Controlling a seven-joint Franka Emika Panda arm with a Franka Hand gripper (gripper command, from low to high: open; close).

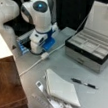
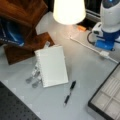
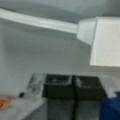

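In the wrist view we see the gripper (image 3: 74, 87) at the bottom of the picture, its two dark pads pressed side by side with no gap between them and nothing caught there. Just above it a white cable (image 3: 37, 22) runs across the grey table (image 3: 37, 57) into a white connector block (image 3: 105, 42).

In both front views the arm (image 1: 40, 20) folds down low over the table, its gripper, with a blue part on it, just above the surface close to that cable (image 1: 38, 61).

Nearest the bottom of a front view lies a white notebook (image 1: 62, 88), flat on the table, with some clear and metallic bits (image 1: 57, 104) tucked under its lower edge. A black pen (image 1: 84, 83) lies just beside it, toward that view's right, not touching it. In a front view the same notebook (image 2: 52, 65) and pen (image 2: 70, 92) lie near each other, the pen toward the bottom.

Farther back, at a front view's right, we find an open grey case (image 1: 90, 49) with its lid raised and its tray split into compartments. A wooden shelf (image 1: 6, 85) stands at that view's left. In a front view a lit white lampshade (image 2: 68, 11) hangs at the top, well apart from the notebook.
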